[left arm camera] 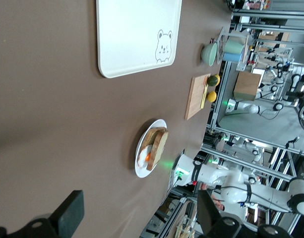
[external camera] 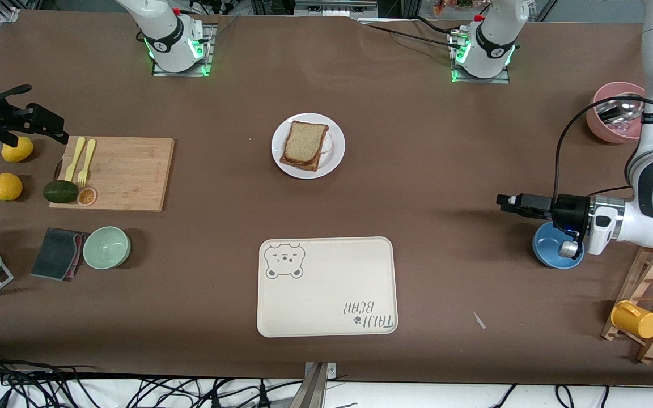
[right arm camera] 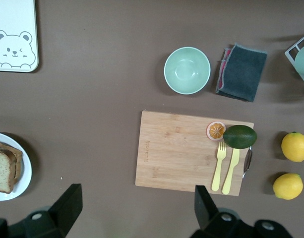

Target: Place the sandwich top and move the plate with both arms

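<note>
Upper centre of the front view: plate (external camera: 335,161), round, white, on the bare brown table (external camera: 445,141), between the two arm bases and nearer to the camera than they are.
- On it: stacked sandwich, with the sandwich top (external camera: 304,141) uppermost, roughly square to the tanner slice (external camera: 310,165) beneath. Placing judged done; the two-arm plate move is the step in hand.
- Lower centre: bear-printed tray (external camera: 326,309), bare, nearer to the camera than the plate. Likely destination.
- Left gripper (external camera: 502,200): jaws spread wide, nothing held, over the table beside a blue bowl (external camera: 545,252) toward the left arm's end. Well apart from the plate.
- Right gripper (external camera: 57,133): jaws wide, empty, over the end of the cutting board (external camera: 128,175) where a yellow fork and knife (external camera: 81,158) lie.

Handling note: bring each gripper to the rim from its own end. Pinch only bare rim, clear of the bread. Close both before lifting. Raise and carry level and in step, since tilt or uneven pull would probably slide the loose top slice off.
</note>
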